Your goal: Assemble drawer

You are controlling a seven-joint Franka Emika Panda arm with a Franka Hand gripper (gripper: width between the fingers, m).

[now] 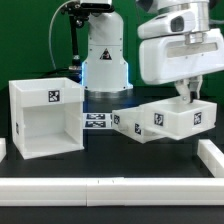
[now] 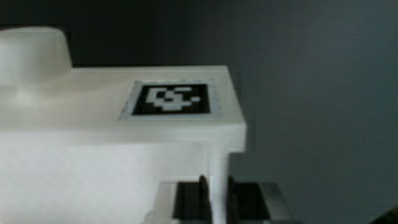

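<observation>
- claw [image 1: 187, 96] is clamped on the thin top wall of the held tray [image 1: 182, 117]; the wrist view shows its jaws pinched either side of that wall, close to a tag [image 2: 173, 98] and a round knob [image 2: 36, 50].
- held tray sits tilted near the bench [image 1: 110, 165] edge on the exterior view's right; i cannot tell if it is clear of the surface.
- second tray [image 1: 130, 125] lies just beside it, toward the middle; touching or not is unclear.
- marker board [image 1: 97, 120] lies flat between the trays and the housing.
- housing [image 1: 45, 118] stands near the edge on the exterior view's left, well apart from the held tray, with nothing in it; its opening seems to face the front edge.
- step, as i judge it: carrying 1 of 2 trays away from the housing, to the right. the next move calls for carrying the tray further right, setting it down and letting go.
</observation>
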